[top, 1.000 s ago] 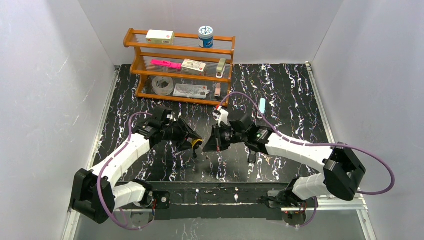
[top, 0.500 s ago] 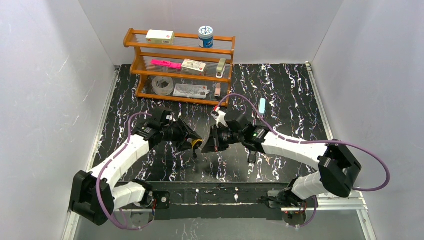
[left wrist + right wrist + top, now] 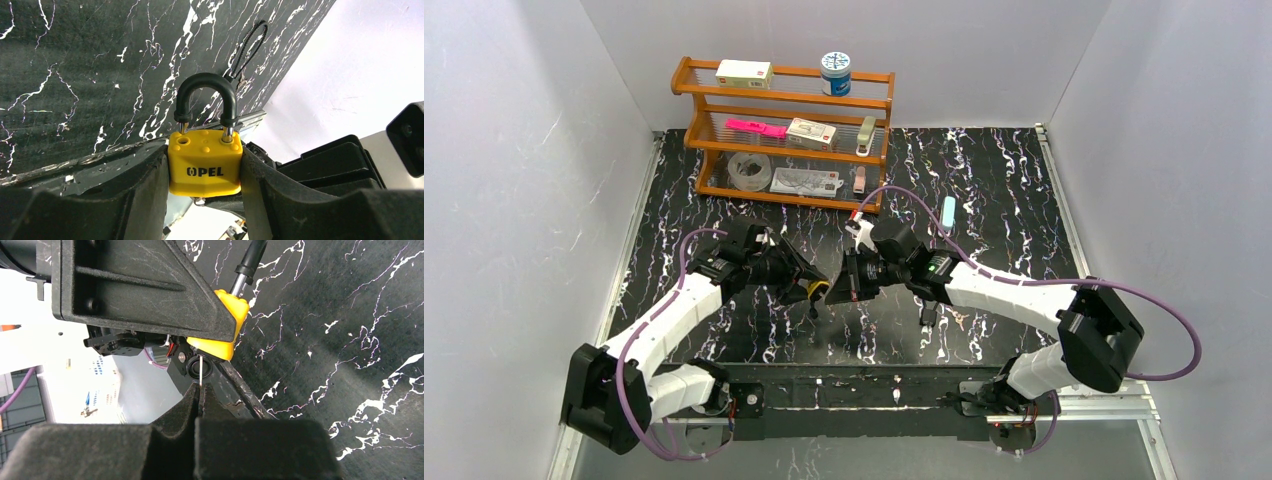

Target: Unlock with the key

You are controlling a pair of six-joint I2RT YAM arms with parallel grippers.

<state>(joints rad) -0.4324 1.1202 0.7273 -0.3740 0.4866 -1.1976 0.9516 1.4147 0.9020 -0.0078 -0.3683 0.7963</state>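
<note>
The padlock [image 3: 205, 165] was coloured yellow, its shackle [image 3: 205, 80] black. The table [image 3: 994, 200] was patterned in black with white veins.

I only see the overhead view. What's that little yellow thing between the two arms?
Observer: A yellow padlock marked OPEL, clamped in the left gripper.
Operator: Is it open?
Observer: Yes; only one leg of its black shackle enters the body.
Operator: And the other arm?
Observer: The right gripper is shut on a thin key, its tip at the padlock's underside.
</note>
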